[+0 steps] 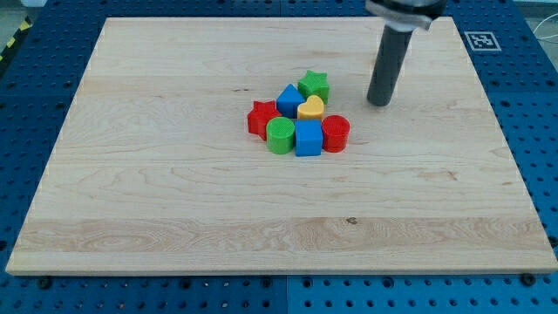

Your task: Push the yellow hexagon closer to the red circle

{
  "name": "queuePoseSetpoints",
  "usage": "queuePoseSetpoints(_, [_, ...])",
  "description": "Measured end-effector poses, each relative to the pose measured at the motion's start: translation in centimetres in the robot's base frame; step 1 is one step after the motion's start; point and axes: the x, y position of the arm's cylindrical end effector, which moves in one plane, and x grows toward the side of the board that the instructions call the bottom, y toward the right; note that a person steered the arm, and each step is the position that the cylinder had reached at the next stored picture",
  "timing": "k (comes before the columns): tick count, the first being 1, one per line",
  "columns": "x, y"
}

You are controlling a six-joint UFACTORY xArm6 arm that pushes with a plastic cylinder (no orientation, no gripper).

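Observation:
The only yellow block [310, 108] I can clearly see looks heart-shaped rather than hexagonal. It sits in a tight cluster near the board's middle. The red circle [336, 133] lies just below and to the right of it, nearly touching. My tip [378, 103] rests on the board to the right of the cluster, apart from every block, level with the yellow block and up and to the right of the red circle.
The cluster also holds a green star [314, 85] at its top, a blue triangular block [289, 98], a red star [260, 118] at its left, a green circle [281, 136] and a blue cube [309, 138]. The wooden board [174, 218] lies on a blue perforated table.

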Motion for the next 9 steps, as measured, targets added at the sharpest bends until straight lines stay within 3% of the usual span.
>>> queuePoseSetpoints(2, [-7.2,7.0])
queuePoseSetpoints(3, [-11.1,7.1])
queuePoseSetpoints(4, [-12.0,5.3])
queuePoseSetpoints(7, [-3.7,4.9])
queuePoseSetpoints(9, [-8.5,5.5])
